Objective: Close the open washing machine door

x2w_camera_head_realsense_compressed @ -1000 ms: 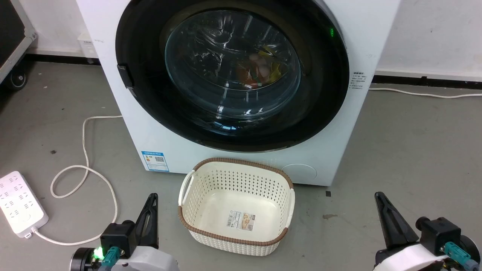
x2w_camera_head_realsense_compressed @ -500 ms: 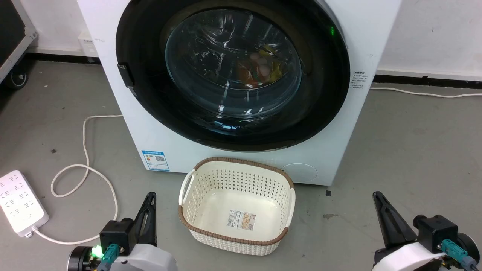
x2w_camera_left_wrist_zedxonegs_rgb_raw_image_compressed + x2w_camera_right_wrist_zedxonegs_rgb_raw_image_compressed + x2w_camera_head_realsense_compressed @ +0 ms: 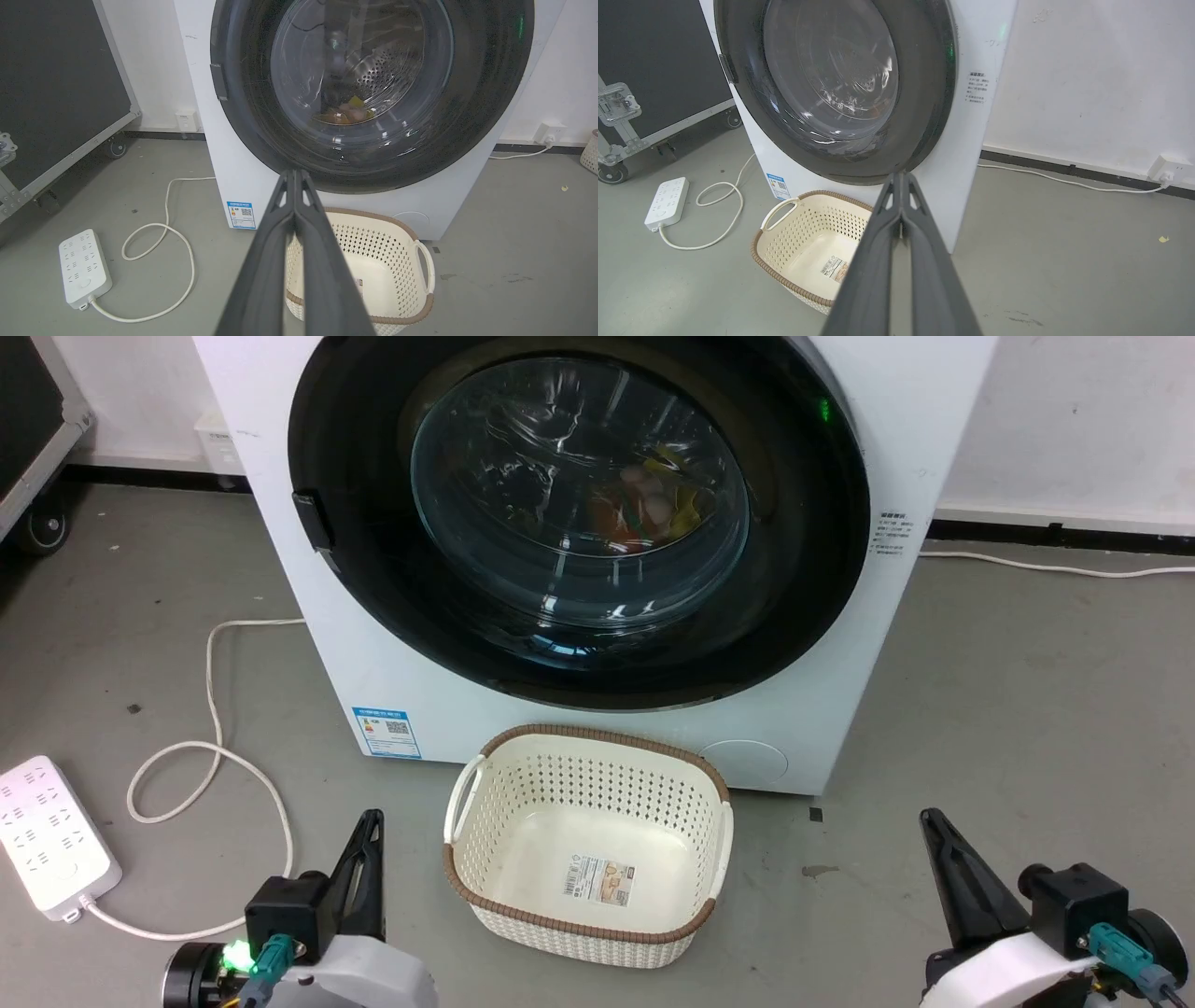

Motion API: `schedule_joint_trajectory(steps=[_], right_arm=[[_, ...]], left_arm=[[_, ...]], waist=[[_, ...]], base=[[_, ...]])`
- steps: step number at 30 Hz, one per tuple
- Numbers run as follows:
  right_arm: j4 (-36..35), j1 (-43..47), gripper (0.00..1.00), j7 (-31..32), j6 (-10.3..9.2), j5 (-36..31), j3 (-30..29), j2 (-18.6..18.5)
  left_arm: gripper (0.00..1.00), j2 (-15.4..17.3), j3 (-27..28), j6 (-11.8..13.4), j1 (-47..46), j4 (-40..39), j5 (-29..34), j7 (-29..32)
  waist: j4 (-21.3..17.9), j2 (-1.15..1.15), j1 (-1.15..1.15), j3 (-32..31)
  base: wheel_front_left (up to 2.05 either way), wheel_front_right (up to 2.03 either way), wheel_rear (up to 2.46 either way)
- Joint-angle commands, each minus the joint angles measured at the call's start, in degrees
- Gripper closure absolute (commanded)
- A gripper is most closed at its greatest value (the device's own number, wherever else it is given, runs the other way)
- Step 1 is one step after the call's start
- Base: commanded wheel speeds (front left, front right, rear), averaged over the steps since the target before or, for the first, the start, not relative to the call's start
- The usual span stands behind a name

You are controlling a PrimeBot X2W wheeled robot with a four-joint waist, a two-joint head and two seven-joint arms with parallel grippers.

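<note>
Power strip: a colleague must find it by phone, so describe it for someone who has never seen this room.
Start at the white washing machine. On the grey floor to its left in the head view, a looped white cable leads to the power strip. It is a flat white bar with rows of sockets, unlike the cream perforated basket before the washer.

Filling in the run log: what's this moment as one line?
washing machine door: flush with washing machine front, looks shut | left gripper: shut, touching nothing | right gripper: shut, touching nothing | basket: empty
</note>
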Motion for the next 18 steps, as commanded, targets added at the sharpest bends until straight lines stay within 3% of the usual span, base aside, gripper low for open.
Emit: schedule_joint_trajectory(steps=[1, 18], right_arm=[[-0.53, -0.53, 1.00, 0.33, -0.03, -0.51, 0.16, 0.19], [-1.76, -0.65, 1.00, 2.33, -0.03, -1.33, 0.56, 0.23]], left_arm=[[1.00, 0.03, 0.12, 0.16, -0.22, -0.46, 0.56, 0.33], [1.00, 0.04, 0.55, 0.59, -0.28, -1.77, 1.59, 2.31]], waist=[[0.01, 0.00, 0.00, 0.01], [0.13, 0.00, 0.00, 0.18]], base=[[0.00, 0.00, 0.00], [0.00, 0.00, 0.00]])
